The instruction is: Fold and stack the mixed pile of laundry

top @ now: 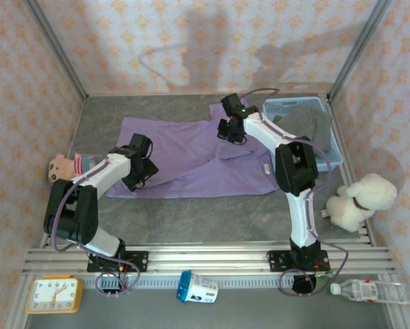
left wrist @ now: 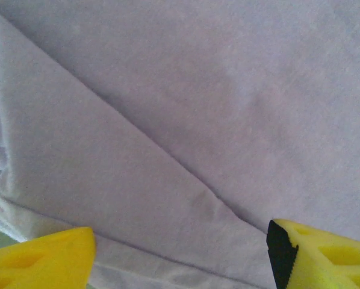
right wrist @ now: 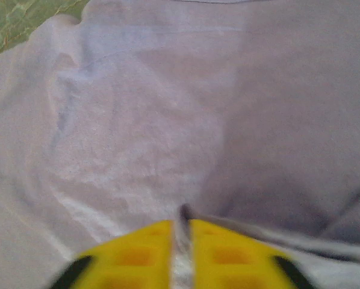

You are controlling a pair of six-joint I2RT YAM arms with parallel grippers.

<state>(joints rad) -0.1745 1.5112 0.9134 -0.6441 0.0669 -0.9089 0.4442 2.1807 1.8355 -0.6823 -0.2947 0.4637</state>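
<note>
Here the right pincer (right wrist: 181,239) is clenched on a ridge of the lilac shirt (top: 184,161), which lies spread on the surface (top: 191,219); the left pincer (left wrist: 180,247) hangs released above it. Shirt-folding seems in hand; next, the pinched cloth needs carrying across.

blurred, edge-cropped right tool (right wrist: 181,227)
</note>
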